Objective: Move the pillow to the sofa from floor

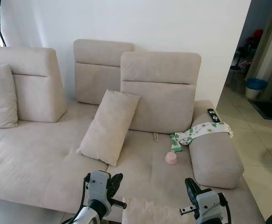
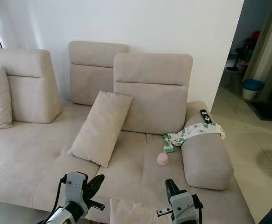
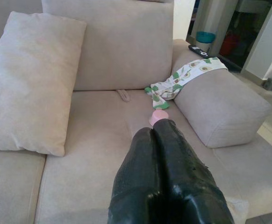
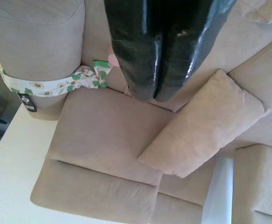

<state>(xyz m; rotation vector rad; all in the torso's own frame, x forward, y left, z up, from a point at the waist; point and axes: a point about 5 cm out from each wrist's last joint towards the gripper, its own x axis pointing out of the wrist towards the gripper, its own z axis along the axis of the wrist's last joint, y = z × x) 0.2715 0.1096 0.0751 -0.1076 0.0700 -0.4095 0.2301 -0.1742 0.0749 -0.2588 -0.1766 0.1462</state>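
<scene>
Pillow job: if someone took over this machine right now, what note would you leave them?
Left tool: shut, holding nothing.
Right tool: shut, holding nothing.
Pillow: its top shows between the two tools at the front edge of the sofa. I cannot tell whether it rests on the seat.
Done: I cannot tell whether the pillow is off the floor yet.
Left: check whether it lies fully on the seat, and get it there if it does not.
</scene>
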